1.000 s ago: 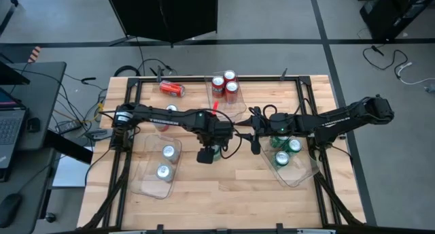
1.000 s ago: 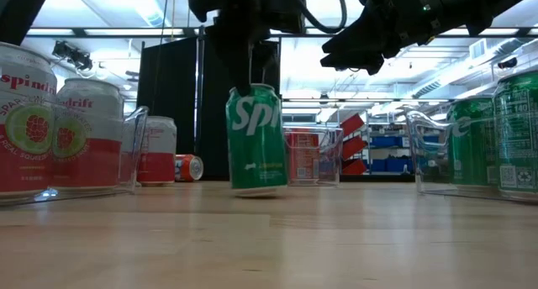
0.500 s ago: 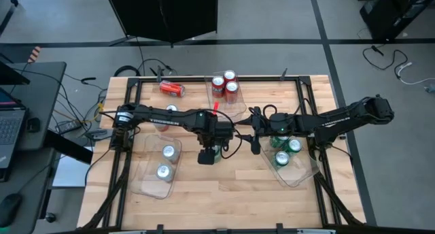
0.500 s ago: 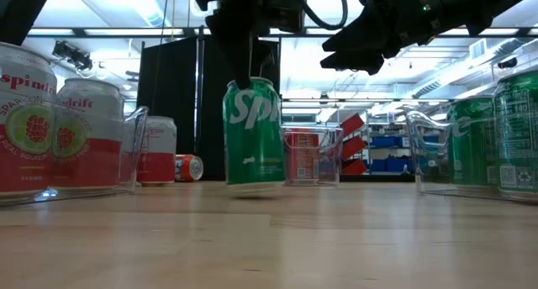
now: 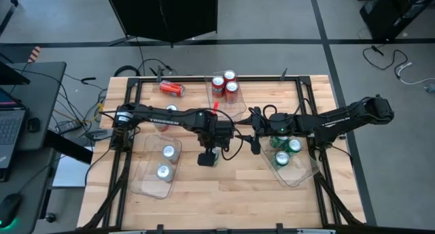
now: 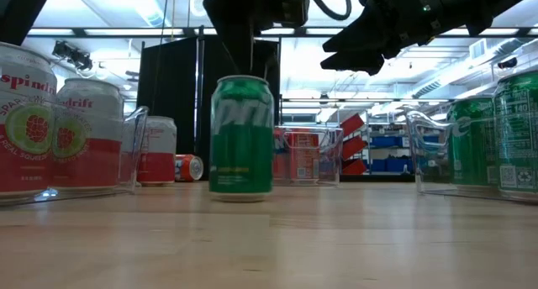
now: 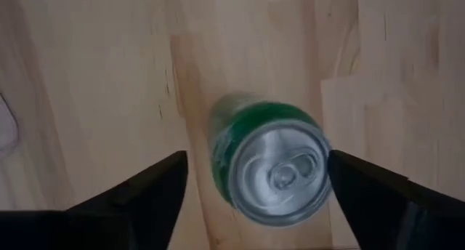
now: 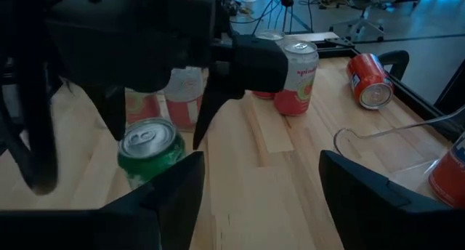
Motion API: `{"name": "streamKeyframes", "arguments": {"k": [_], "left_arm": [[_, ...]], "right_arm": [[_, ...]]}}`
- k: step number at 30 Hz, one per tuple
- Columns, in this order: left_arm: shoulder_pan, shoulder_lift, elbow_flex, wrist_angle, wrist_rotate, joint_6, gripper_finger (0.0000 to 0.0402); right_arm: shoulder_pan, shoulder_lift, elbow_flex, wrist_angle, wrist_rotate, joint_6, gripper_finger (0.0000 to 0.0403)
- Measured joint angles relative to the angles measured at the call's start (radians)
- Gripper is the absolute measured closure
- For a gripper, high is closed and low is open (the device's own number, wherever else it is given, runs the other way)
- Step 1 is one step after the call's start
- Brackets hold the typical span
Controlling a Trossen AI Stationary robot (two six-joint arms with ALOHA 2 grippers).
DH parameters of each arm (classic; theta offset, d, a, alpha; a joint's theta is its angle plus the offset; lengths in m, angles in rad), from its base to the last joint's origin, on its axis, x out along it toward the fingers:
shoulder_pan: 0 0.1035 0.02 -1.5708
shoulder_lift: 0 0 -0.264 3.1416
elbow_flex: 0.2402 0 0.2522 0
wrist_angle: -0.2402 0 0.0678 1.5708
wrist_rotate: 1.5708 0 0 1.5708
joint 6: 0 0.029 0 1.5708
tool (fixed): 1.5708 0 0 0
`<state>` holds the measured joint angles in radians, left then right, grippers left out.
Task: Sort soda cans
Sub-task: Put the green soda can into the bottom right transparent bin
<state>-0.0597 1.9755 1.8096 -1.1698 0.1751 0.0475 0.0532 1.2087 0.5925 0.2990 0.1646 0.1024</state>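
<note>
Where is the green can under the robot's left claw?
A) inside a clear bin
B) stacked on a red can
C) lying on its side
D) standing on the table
D: the green can stands upright on the bare wood, below the open left gripper.

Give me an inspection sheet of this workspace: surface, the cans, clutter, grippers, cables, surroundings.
Surface: wooden table in a black frame.
Job's things: green can upright mid-table; red cans in the far bin; green cans in the right bin; silver cans in the left bin; one red can on its side at the far left edge.
Clutter: nothing seen.
Grippers: left gripper open above the green can, not touching; right gripper open, empty, beside it.
Cables: loose cables left of the table.
Surroundings: laptop on a side desk; grey floor.
</note>
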Motion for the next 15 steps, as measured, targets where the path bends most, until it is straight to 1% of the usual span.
{"name": "streamKeyframes", "arguments": {"k": [2, 5, 8, 11, 13, 15], "left_arm": [[0.000, 0.000, -0.001, -0.002, 0.002, 0.000, 0.0052], [0.000, 0.000, -0.001, -0.008, -0.012, 0.004, 0.0036], [0.000, 0.000, 0.012, -0.064, -0.040, 0.040, 0.0034], [0.000, -0.009, 0.033, -0.121, -0.101, 0.044, 0.0036], [0.000, -0.037, 0.024, -0.109, -0.120, 0.029, 0.0037], [0.000, -0.079, -0.001, -0.049, -0.128, 0.026, 0.0038]], "right_arm": [[0.000, 0.000, 0.000, -0.001, 0.000, 0.000, 0.0146], [0.000, 0.000, 0.000, -0.001, -0.001, 0.000, 0.0143], [0.000, 0.000, 0.000, 0.004, -0.010, 0.000, 0.0141], [0.000, 0.000, 0.000, 0.023, -0.034, 0.000, 0.0138], [0.005, 0.000, 0.001, 0.027, -0.035, -0.001, 0.0137], [0.014, 0.000, 0.001, 0.028, -0.035, -0.023, 0.0139]]}}
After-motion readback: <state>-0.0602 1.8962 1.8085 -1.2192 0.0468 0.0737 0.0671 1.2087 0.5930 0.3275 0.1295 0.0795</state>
